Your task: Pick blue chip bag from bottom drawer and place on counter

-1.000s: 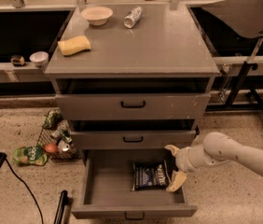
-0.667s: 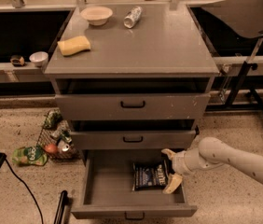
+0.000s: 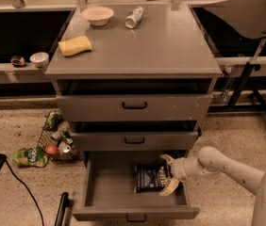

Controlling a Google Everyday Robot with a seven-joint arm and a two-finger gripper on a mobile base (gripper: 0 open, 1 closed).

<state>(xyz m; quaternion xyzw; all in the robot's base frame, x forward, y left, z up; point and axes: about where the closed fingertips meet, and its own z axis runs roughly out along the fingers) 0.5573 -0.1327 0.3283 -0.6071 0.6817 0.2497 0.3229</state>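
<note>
Reaching into the open bottom drawer (image 3: 108,186), the hand (image 3: 168,174) is held wide at the edge of the blue chip bag (image 3: 147,178) lying inside; grasping is judged underway, and closing on it is called for next

gripper (image 3: 167,174) at 5 o'clock hides the right edge of the blue chip bag (image 3: 147,178), lettering's too small to read, arm (image 3: 227,167) cut off at 4 o'clock

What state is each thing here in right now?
bottom drawer: pulled open.
blue chip bag: lying flat inside the bottom drawer, not lifted.
gripper: in the drawer at the bag's right edge, fingers open.
silver can: on its side on the counter.
bowl: upright.
</note>
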